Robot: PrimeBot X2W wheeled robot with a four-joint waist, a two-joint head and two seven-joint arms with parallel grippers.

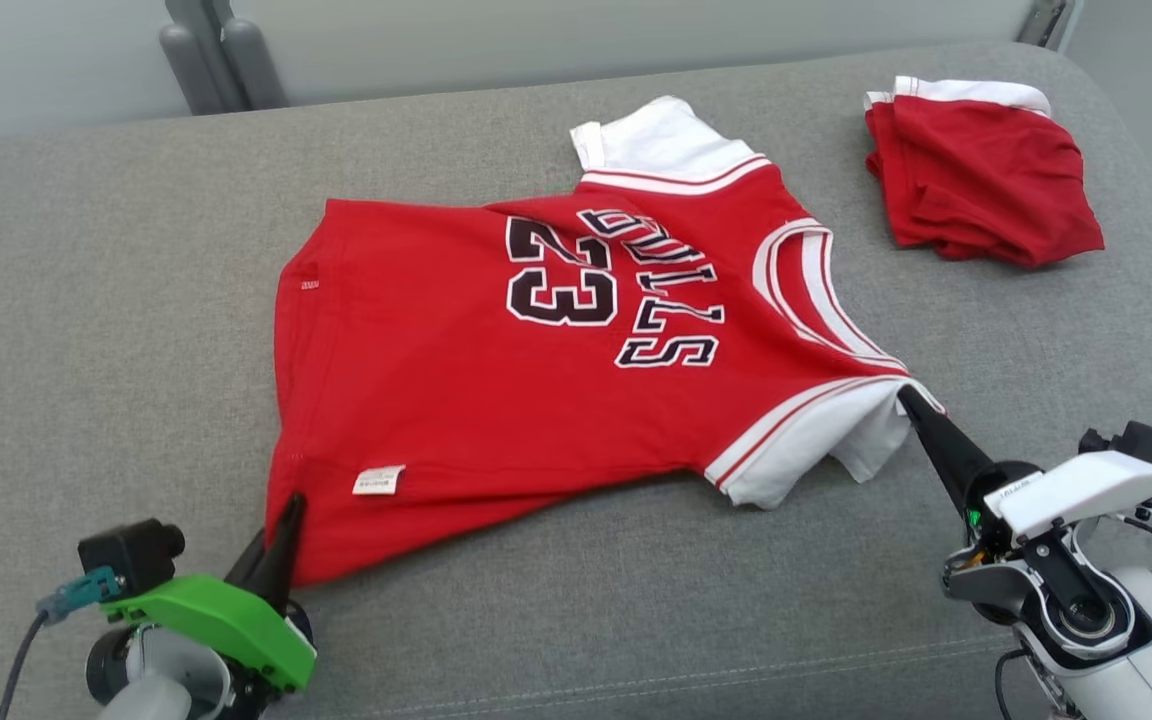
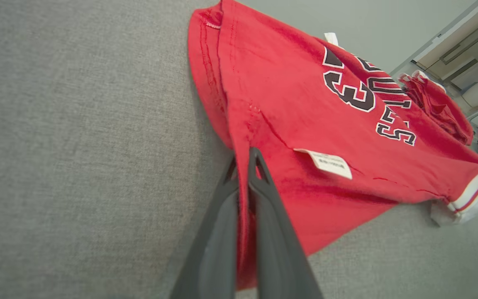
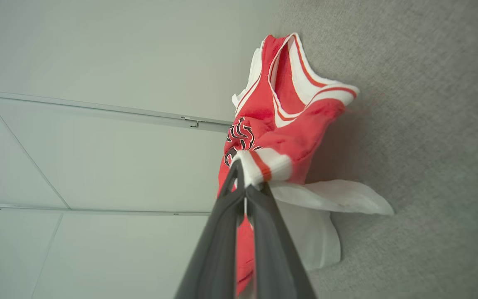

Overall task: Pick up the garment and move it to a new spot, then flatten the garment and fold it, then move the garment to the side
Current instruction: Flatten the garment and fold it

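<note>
The garment (image 1: 456,380) is a red jersey with white sleeves, a black "23" and black lettering, spread across the grey cushion, its near edge lifted. My left gripper (image 1: 288,505) is shut on the garment's near hem corner; in the left wrist view the red cloth (image 2: 288,124) is pinched between the dark fingers (image 2: 264,199). My right gripper (image 1: 908,397) is shut on the near shoulder seam by the white sleeve. In the right wrist view the garment (image 3: 301,133) is pinched in the gripper (image 3: 243,174) by its white trim.
A second red and white piece of clothing (image 1: 981,180) lies folded at the far right of the grey cushion (image 1: 96,300). Pale walls and a grey chair back (image 1: 211,50) stand behind the cushion's far edge.
</note>
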